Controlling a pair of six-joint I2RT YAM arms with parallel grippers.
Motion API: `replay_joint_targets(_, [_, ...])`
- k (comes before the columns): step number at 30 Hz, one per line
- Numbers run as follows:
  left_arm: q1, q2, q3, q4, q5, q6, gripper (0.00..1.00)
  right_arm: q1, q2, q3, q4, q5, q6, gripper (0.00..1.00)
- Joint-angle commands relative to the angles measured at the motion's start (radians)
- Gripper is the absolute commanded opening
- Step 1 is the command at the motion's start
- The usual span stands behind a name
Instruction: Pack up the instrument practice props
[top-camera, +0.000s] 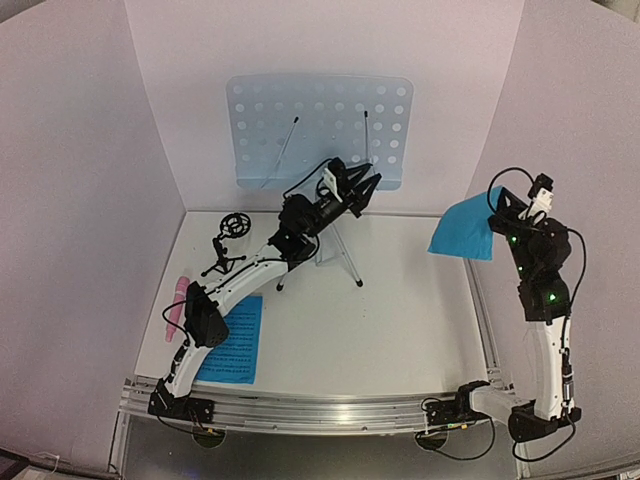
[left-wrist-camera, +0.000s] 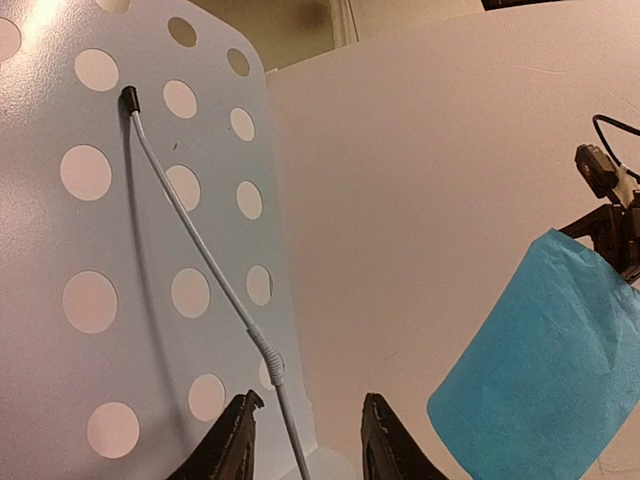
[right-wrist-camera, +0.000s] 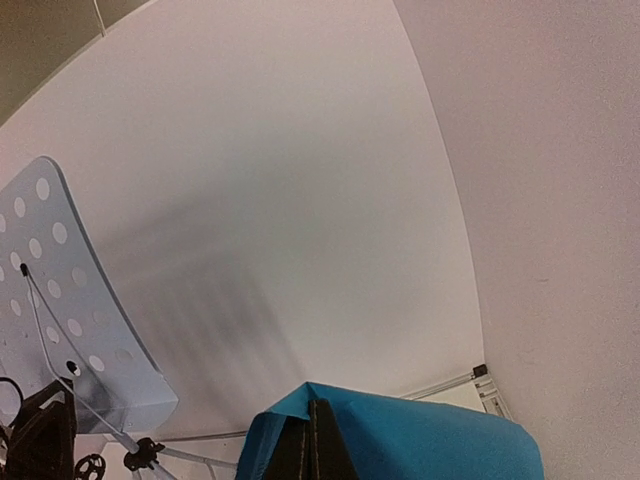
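The pale perforated music stand (top-camera: 318, 130) stands on its silver tripod (top-camera: 345, 262) at the back; it also shows in the left wrist view (left-wrist-camera: 130, 250) and the right wrist view (right-wrist-camera: 60, 290). My left gripper (top-camera: 358, 186) is open at the stand's lower right edge, its jaws either side of a thin page-holder wire (left-wrist-camera: 215, 280). My right gripper (top-camera: 497, 213) is shut on a blue sheet-music page (top-camera: 462, 233), held in the air at the right; the page shows in the right wrist view (right-wrist-camera: 420, 440). A second blue page (top-camera: 233, 340) lies front left. The pink microphone (top-camera: 177, 298) lies at the left edge. The black mic stand (top-camera: 230, 245) stands back left.
White walls enclose the table on three sides. A metal rail (top-camera: 330, 408) runs along the near edge between the arm bases.
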Motion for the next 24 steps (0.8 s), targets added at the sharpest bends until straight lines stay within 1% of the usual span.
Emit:
replay_joint_targets(1, [0.006, -0.106, -0.078, 0.027, 0.034, 0.02, 0.46, 0.002, -0.019, 0.013, -0.017, -0.029, 0.026, 0.0])
replay_joint_targets(5, [0.005, -0.197, -0.184, 0.036, 0.109, 0.054, 0.57, 0.002, -0.027, 0.009, -0.071, -0.049, 0.046, 0.0])
replay_joint_targets(10, [0.005, -0.311, -0.318, 0.017, 0.183, 0.129, 0.69, 0.002, -0.04, -0.055, -0.128, -0.095, 0.108, 0.0])
replay_joint_targets(14, [0.006, -0.414, -0.458, 0.011, 0.228, 0.191, 0.73, 0.002, -0.034, -0.103, -0.154, -0.164, 0.189, 0.0])
replay_joint_targets(17, [0.005, -0.541, -0.599, -0.011, 0.3, 0.262, 0.75, 0.004, -0.029, -0.139, -0.172, -0.217, 0.255, 0.0])
replay_joint_targets(21, [0.006, -0.742, -0.807, -0.219, 0.37, 0.396, 0.79, 0.019, -0.034, -0.185, -0.202, -0.277, 0.352, 0.0])
replay_joint_targets(24, [0.006, -0.876, -0.96, -0.383, 0.357, 0.484, 0.8, 0.09, -0.028, -0.214, -0.226, -0.257, 0.438, 0.0])
